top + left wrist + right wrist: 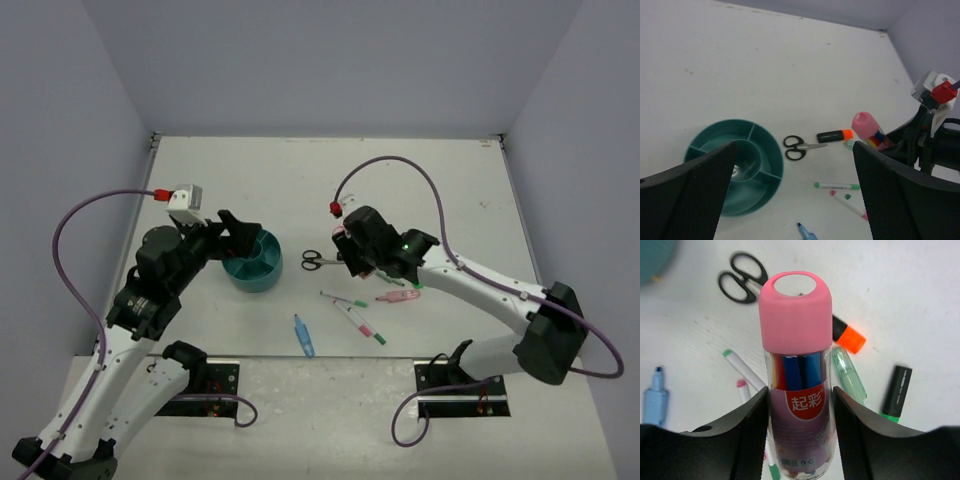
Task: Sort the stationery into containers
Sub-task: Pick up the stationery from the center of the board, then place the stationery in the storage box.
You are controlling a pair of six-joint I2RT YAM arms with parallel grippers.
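My right gripper (800, 432) is shut on the pink-capped tube (796, 340), a clear tube of coloured pens, and holds it above the table (345, 248). Below it lie black scissors (742, 282), an orange-capped highlighter (847, 336), a green-capped highlighter (896, 392), thin white pens (742, 371) and a light-blue pen (654, 397). The round teal organizer (253, 264) stands left of the scissors (313, 261). My left gripper (240, 236) is open and empty well above the organizer's left rim (760, 145). The left wrist view also shows the tube (866, 126).
A pale green clear item (849, 374) lies beside the orange-capped highlighter. A small pink item (398, 296) lies right of the white pens (348, 300). The light-blue pen (304, 336) lies near the front edge. Purple cables loop above both arms.
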